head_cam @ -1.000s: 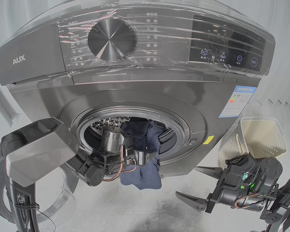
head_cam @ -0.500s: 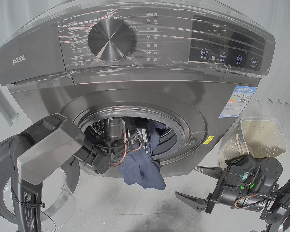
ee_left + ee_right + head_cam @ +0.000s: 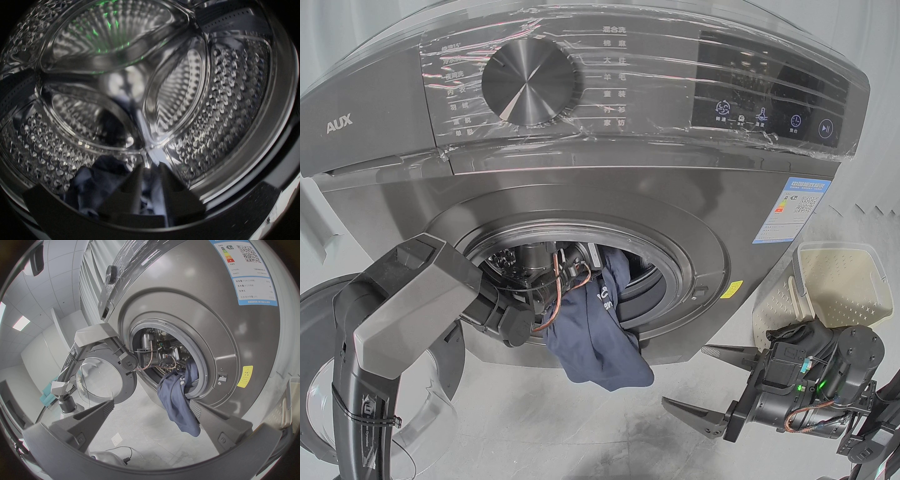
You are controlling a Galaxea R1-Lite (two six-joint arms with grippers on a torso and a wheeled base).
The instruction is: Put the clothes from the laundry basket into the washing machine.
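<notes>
A navy garment [image 3: 594, 337] hangs over the lower lip of the washing machine's [image 3: 700, 206] round opening, its upper part inside and its lower part dangling toward the floor. My left arm reaches into the steel drum [image 3: 225, 103]. There my left gripper [image 3: 150, 170] is shut on a bunch of the navy garment [image 3: 93, 181]. The right wrist view shows the navy garment [image 3: 178, 396] draped out of the opening. My right gripper [image 3: 689, 377] hovers low at the front right, open, with nothing held. The cream laundry basket [image 3: 850, 281] stands tilted beside the machine at the right.
The machine's glass door [image 3: 425, 400] is swung open at the lower left, behind my left arm. Bare grey floor [image 3: 562, 431] lies in front of the machine. A dark piece of cloth [image 3: 806, 334] sits at the basket's lower rim, behind my right wrist.
My left arm has pushed deeper into the drum, drawing the garment's top further inside. The hanging part has swung slightly right. The right arm has kept still.
</notes>
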